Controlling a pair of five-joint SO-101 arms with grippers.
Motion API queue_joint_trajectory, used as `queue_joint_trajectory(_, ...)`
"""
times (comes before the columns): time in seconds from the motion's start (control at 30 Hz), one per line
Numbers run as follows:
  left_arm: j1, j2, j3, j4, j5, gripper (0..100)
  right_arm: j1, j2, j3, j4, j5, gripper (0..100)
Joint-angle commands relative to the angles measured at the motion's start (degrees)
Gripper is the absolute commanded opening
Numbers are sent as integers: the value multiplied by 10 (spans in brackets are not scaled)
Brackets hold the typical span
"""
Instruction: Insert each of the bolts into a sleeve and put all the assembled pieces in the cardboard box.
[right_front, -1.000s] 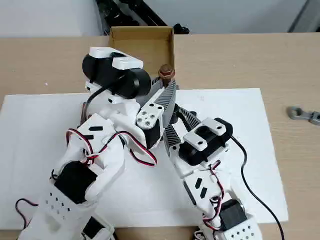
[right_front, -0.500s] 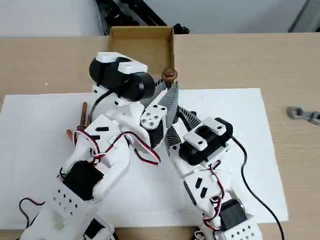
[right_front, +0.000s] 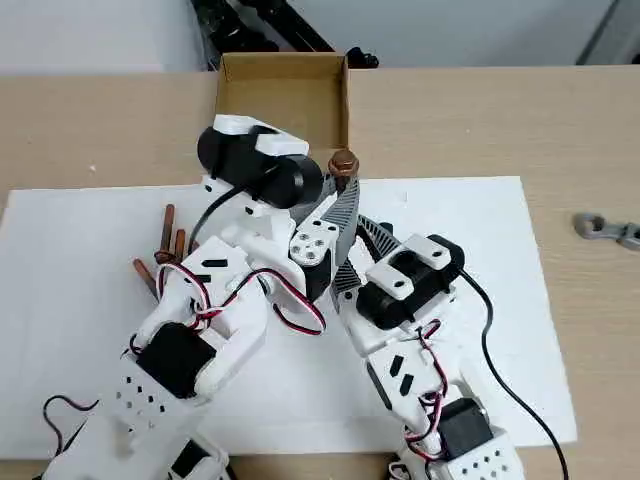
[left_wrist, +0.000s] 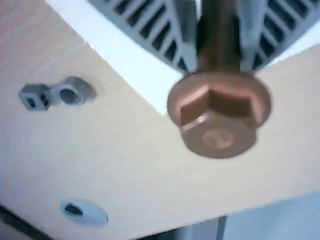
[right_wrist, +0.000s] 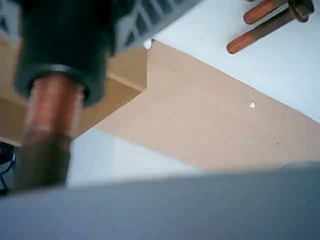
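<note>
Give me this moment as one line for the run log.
left gripper shut on bolt | black sleeve around bolt shaft | bolt head near cardboard box | loose bolts on white sheet

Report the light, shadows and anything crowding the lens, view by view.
High view: even light, no glare, faint shadows under the arms on the white sheet. Left wrist view: the bolt in the left gripper sits close to the lens, a pale sheen on its head. Right wrist view: the dark sleeve and a grey band crowd the lens.
</note>
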Motion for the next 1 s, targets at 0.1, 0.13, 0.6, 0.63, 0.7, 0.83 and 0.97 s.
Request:
queue_joint_trajectory(0.1, -1, -14, -2, -6, 0, 5, 4, -10, -6, -6, -6, 7)
queue_joint_trajectory(0.13, -1, -14, -2, -4, 0, 5, 4, -10, -6, -6, -6, 7)
queue_joint_trajectory(0.6, -1, -10, -87, 154, 15, 151, 3, -10, -8, -6, -5, 7)
queue_joint_trajectory(0.63, -1, -10, -94, 164, 30, 162, 3, -10, -8, -6, -5, 7)
queue_joint_trajectory(0.7, -2, -9, -106, 185, 50, 188, 3, -10, -8, -6, -5, 7)
queue_joint_trajectory(0.83, -3, -9, -127, 216, 55, 202, 7, -9, -9, -6, -5, 5)
queue_joint_trajectory(0.97, -5, -9, -151, 237, 24, 190, 7, -6, -29, -6, -7, 5)
